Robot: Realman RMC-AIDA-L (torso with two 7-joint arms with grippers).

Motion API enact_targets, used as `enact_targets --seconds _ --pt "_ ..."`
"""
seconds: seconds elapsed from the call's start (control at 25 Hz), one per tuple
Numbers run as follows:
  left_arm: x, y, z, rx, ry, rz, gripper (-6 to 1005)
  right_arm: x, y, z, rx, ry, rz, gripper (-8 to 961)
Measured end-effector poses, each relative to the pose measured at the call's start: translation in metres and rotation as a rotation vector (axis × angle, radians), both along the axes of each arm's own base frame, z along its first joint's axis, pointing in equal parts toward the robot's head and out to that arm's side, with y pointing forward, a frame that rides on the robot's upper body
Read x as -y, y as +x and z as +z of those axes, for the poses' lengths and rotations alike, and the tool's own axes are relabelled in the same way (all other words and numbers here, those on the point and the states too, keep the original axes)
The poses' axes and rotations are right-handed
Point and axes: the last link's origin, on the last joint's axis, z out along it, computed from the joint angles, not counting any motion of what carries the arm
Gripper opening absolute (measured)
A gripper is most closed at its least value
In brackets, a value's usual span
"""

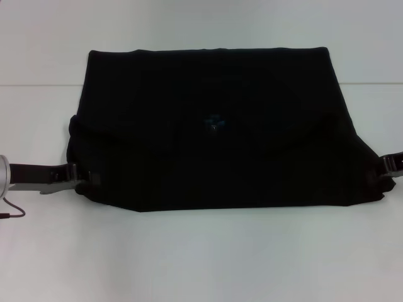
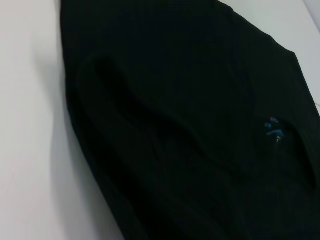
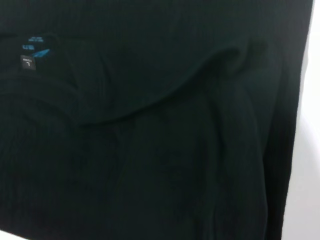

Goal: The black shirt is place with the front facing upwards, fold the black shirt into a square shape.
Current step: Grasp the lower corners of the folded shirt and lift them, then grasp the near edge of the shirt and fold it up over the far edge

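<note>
The work surface was a plain white table [image 1: 201, 258] running back to a pale far edge. The black shirt [image 1: 214, 126] lay flat across its middle, folded over on itself into a broad, roughly four-sided shape, wider at the near edge than at the far one. A curved fold line crossed the cloth from the left side to the right, and a tiny blue neck label [image 1: 215, 121] showed near the centre; small lettering was visible.

The left gripper [image 1: 80, 178] sat at the shirt's near-left corner, touching the cloth; whether it pinched the fabric could not be told. The right gripper [image 1: 389, 166] sat at the near-right corner against the cloth edge, its fingers likewise hidden by dark fabric.

A thin dark cable [image 1: 12, 211] trailed on the table beside the left arm. Both wrist views were filled with black cloth and a strip of white table.
</note>
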Motion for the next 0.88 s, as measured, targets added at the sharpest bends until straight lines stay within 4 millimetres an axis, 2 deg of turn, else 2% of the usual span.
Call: enact_targets --seconds 0.2,0.36,0.4,0.44,0.6,0.76,0.88 --pt "0.004 0.004 0.005 0.026 -0.042 -0.022 42 0.003 -0.003 0.003 -0.008 -0.036 0.007 82" --pt "0.011 0.010 0.012 0.063 -0.100 -0.048 42 0.014 -0.007 0.012 -0.025 -0.140 0.029 48" --pt "0.022 0.015 0.020 0.104 -0.186 -0.071 42 0.019 -0.007 0.014 -0.030 -0.172 0.035 39" --pt "0.024 0.016 0.021 0.113 -0.202 -0.074 42 0.025 -0.007 0.017 -0.035 -0.214 0.041 31" --pt "0.054 0.022 0.028 0.185 -0.392 -0.097 41 0.054 0.000 0.021 -0.060 -0.369 0.046 39" --pt "0.085 0.023 0.024 0.199 -0.610 -0.097 42 0.087 0.006 0.017 -0.123 -0.531 0.046 47" --pt "0.101 0.023 0.017 0.203 -0.706 -0.110 42 0.107 0.009 0.009 -0.169 -0.618 0.046 54"
